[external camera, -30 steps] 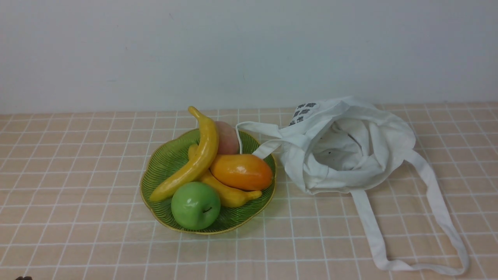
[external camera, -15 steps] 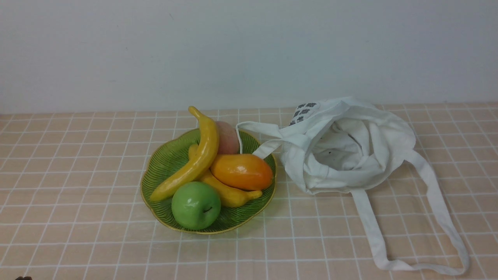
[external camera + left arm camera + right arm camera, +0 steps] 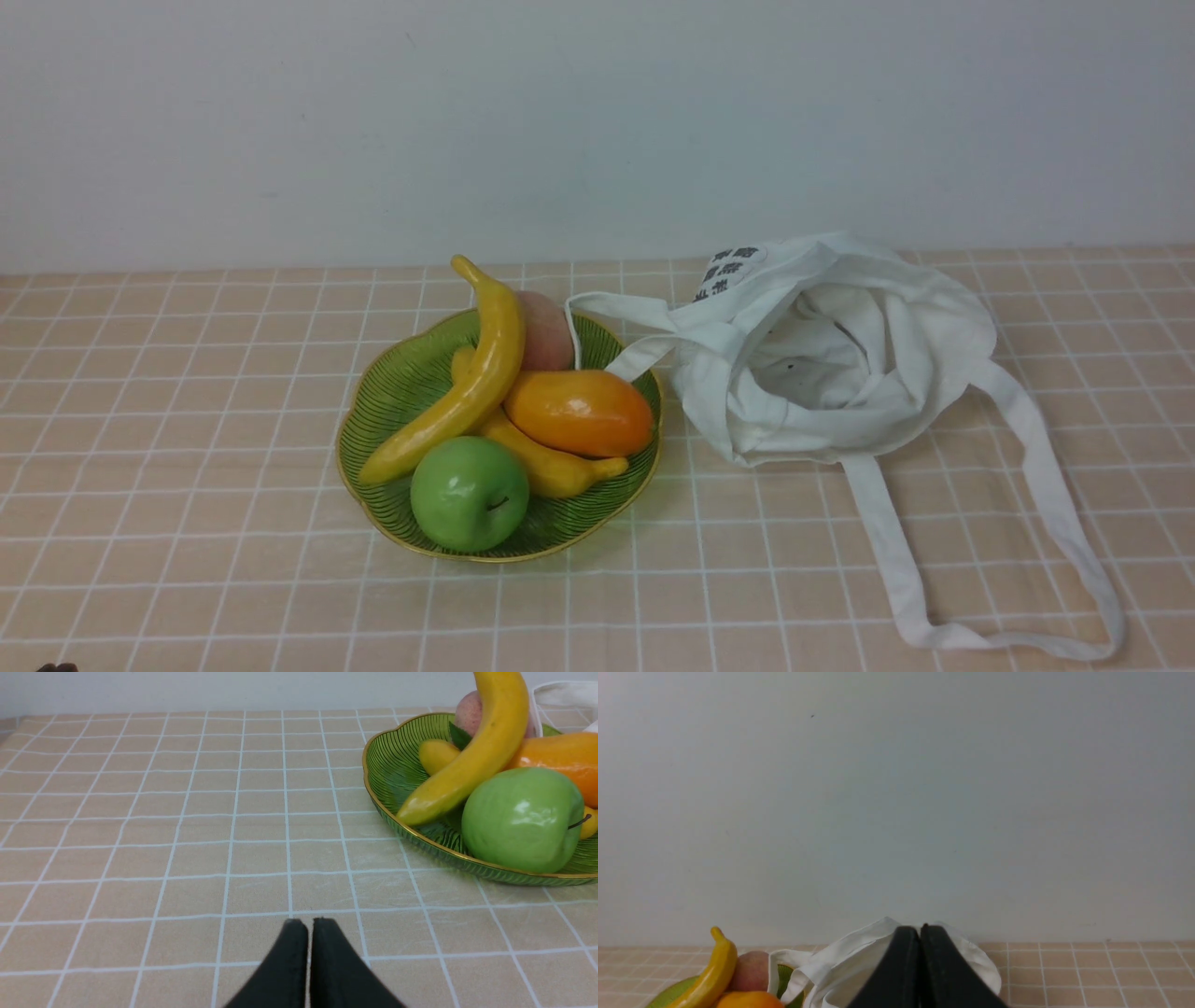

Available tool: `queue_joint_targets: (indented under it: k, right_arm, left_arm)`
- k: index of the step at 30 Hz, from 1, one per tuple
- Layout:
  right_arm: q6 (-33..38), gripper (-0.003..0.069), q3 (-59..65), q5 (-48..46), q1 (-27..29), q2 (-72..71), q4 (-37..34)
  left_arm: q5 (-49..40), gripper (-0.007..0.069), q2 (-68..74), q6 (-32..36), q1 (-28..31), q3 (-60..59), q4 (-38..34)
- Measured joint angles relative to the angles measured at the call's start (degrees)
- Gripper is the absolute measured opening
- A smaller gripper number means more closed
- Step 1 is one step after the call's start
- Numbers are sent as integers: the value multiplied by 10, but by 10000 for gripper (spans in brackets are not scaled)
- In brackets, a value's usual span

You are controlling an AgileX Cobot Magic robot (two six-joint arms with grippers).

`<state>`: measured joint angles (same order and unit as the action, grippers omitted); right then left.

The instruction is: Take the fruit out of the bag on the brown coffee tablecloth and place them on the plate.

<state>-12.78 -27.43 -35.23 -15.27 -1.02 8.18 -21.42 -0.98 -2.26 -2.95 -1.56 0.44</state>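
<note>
- Checked tablecloth (image 3: 187, 392) is lying flat under everything; soft cloth, likely to bunch if a fingertip drags on it.
- White tote bag (image 3: 831, 355) is slumping open directly ahead of the right gripper (image 3: 920, 927) and close; limp fabric, no fruit showing inside, so the bag is looking emptied. One strap is draping over the plate rim.
- Green leaf plate (image 3: 387, 760) is sitting ahead of the left gripper (image 3: 304, 921) and off toward the bag side, well apart from it.
- Long banana (image 3: 467, 387) is already resting on the plate, leaning across the short banana (image 3: 551, 462), peach (image 3: 546, 331), orange mango (image 3: 579, 411) and green apple (image 3: 470, 492).
- Handling judgement: banana looks like light, stiff, glossy plastic, so slippery; best hold is across the mid-body, not the thin stem or tapered tip.
- Both grippers are sitting closed with pads together, holding nothing; neither is touching plate or bag.
</note>
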Motion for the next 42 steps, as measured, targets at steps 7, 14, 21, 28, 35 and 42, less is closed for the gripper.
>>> queue_joint_targets:
  k: [7, 14, 21, 28, 35, 42]
  right_arm:
    - [61, -14, 73, 93, 0, 0, -41]
    - [69, -14, 162, 111, 92, 0, -38]
    - [71, -14, 283, 111, 189, 1, -21]
    - [73, -14, 285, 125, 154, 1, -21]
    - [72, -14, 285, 125, 152, 1, -22]
    - [72, -14, 285, 125, 152, 1, -22]
  left_arm:
    - [0, -8, 0, 0, 0, 0, 0]
    - [0, -8, 0, 0, 0, 0, 0]
    - [0, -8, 0, 0, 0, 0, 0]
    - [0, -8, 0, 0, 0, 0, 0]
    - [0, -8, 0, 0, 0, 0, 0]
    - [0, -8, 0, 0, 0, 0, 0]
